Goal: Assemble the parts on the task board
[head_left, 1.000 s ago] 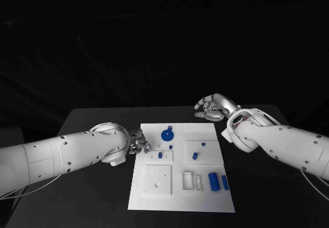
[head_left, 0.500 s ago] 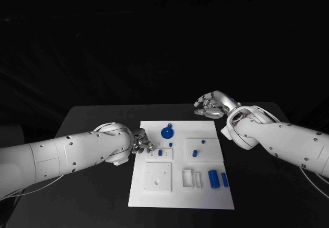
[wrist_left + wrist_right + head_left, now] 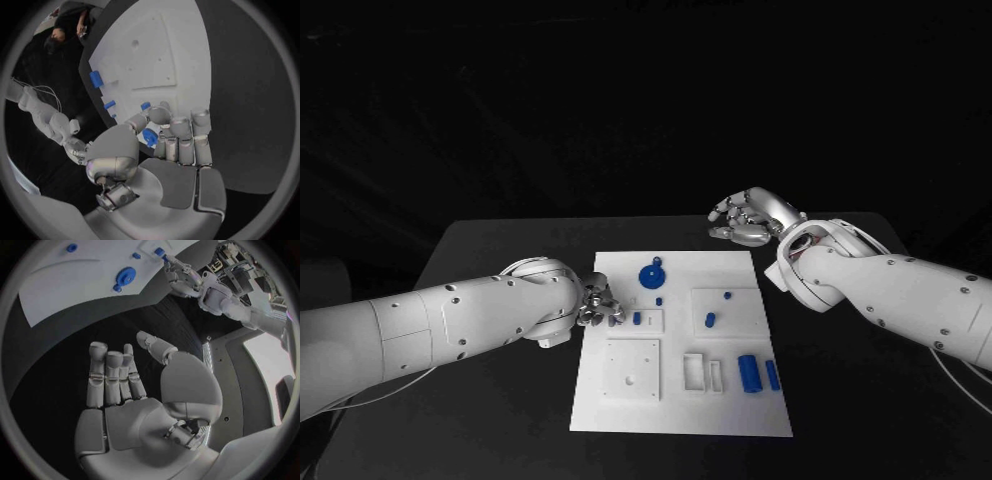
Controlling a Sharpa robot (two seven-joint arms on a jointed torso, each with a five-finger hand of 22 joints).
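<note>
On the black counter (image 3: 502,250), the left hand (image 3: 600,303), fingers (image 3: 178,135) clamped on a blue part (image 3: 150,137), is edging over the board (image 3: 682,420); insertion seems next. Right hand (image 3: 754,218) is idling, fingers (image 3: 109,375) apart.

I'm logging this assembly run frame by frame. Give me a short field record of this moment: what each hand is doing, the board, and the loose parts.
left hand: pinches a small blue part at the board's left edge
right hand: open, holds nothing, off the board's far right corner
white task board: flat on the black table
round blue gear-like part: far side of the board
two blue cylinders: side by side, near right of the board
</note>
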